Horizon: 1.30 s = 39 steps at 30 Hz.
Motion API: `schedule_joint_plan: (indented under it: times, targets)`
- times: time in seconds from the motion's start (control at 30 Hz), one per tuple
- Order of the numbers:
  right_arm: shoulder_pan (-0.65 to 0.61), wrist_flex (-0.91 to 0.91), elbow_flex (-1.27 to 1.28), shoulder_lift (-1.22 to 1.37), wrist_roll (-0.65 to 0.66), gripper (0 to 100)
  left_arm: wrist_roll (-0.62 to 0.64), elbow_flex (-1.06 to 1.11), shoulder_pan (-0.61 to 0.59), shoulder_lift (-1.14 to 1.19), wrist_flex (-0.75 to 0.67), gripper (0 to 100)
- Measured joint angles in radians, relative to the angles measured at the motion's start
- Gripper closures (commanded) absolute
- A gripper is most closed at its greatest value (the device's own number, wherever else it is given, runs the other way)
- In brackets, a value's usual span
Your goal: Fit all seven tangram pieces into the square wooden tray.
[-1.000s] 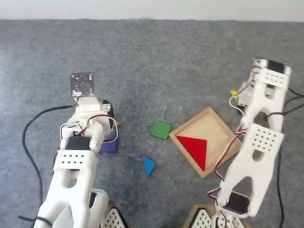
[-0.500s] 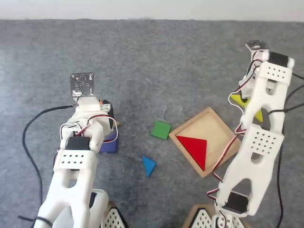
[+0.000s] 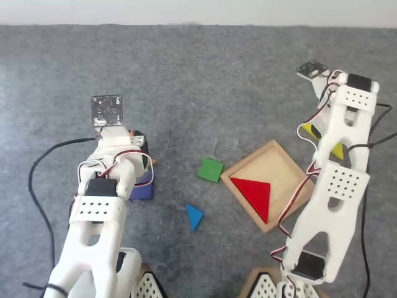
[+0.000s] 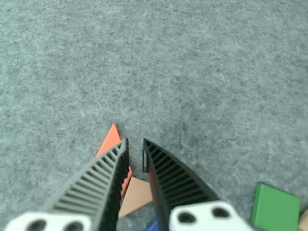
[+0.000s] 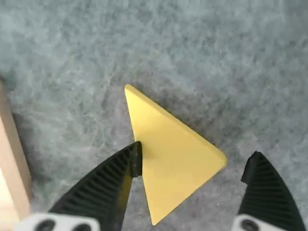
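The grey bench (image 3: pixel 198 74) carries the lot. The square wooden tray (image 3: pixel 279 166) sits turned like a diamond, with just the red triangle (image 3: pixel 254 191) inside. Just beyond its right side, the right claw (image 5: pixel 192 161) hangs released, jaws spread either side of the yellow triangle (image 5: pixel 168 149), which lies flat on the bench. Here's the danger: one tip meets a slanted edge, so closing could squirt or spin the thin wedge away. The left claw (image 4: pixel 135 143) is all but clenched, gripping nothing, above the orange piece (image 4: pixel 111 139) and the tan piece (image 4: pixel 137 195). The green square (image 3: pixel 211 169) and the blue triangle (image 3: pixel 194 216) wait outside the tray.
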Motion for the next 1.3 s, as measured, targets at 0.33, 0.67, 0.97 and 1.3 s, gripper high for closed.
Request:
schedule_joint_plan:
  times: [0.33,0.67,0.97,1.3]
  targets:
    - [0.0,-0.031,0.0,0.015,0.008,66.3,0.0,0.0,0.0,0.0,0.0,95]
    - [0.006,0.091,0.003,0.035,0.06,69.1,0.0,0.0,0.0,0.0,0.0,95]
    - [0.034,0.109,-0.015,0.046,0.063,83.4,0.0,0.0,0.0,0.0,0.0,95]
    - [0.04,0.155,-0.06,0.044,-0.149,89.0,0.0,0.0,0.0,0.0,0.0,95]
